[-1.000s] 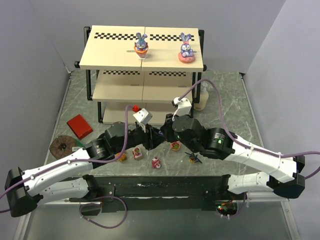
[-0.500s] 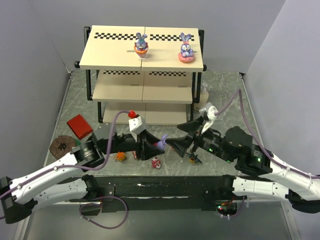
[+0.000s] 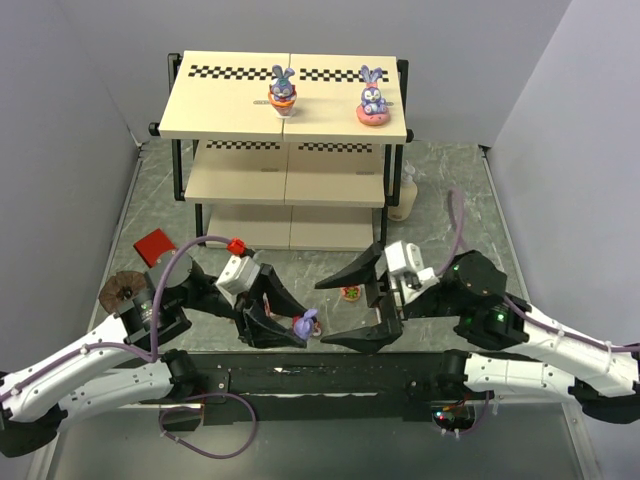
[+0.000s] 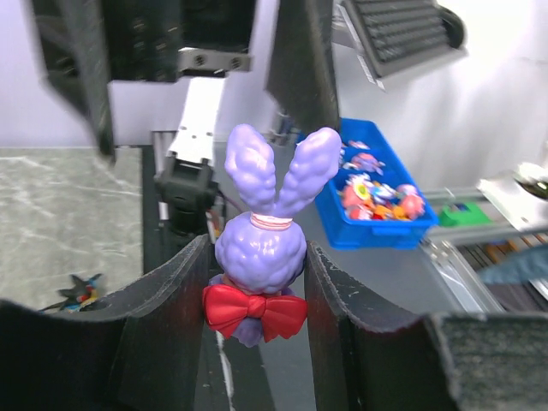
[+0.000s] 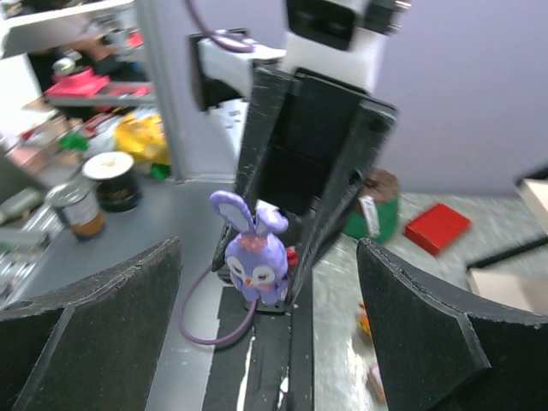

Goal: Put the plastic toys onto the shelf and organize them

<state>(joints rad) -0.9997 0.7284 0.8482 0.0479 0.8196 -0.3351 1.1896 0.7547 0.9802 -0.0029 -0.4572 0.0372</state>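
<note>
My left gripper is shut on a purple bunny with a red bow, held up above the table's near edge. In the left wrist view the bunny stands upright between the two pads, its back to the camera. My right gripper is wide open just right of it, facing it. The right wrist view shows the bunny's face, clear of the right gripper's pads. Two more bunnies stand on the shelf's top board. A red-pink toy lies on the table.
A red block and a brown round object lie at the left. A cream pump bottle stands by the shelf's right leg. A dark winged toy lies on the marble below the right gripper. Grey walls close in both sides.
The right gripper opened, let go of the bunny and rose toward the near edge. The left gripper now holds it alone and has moved left, toward the near edge.
</note>
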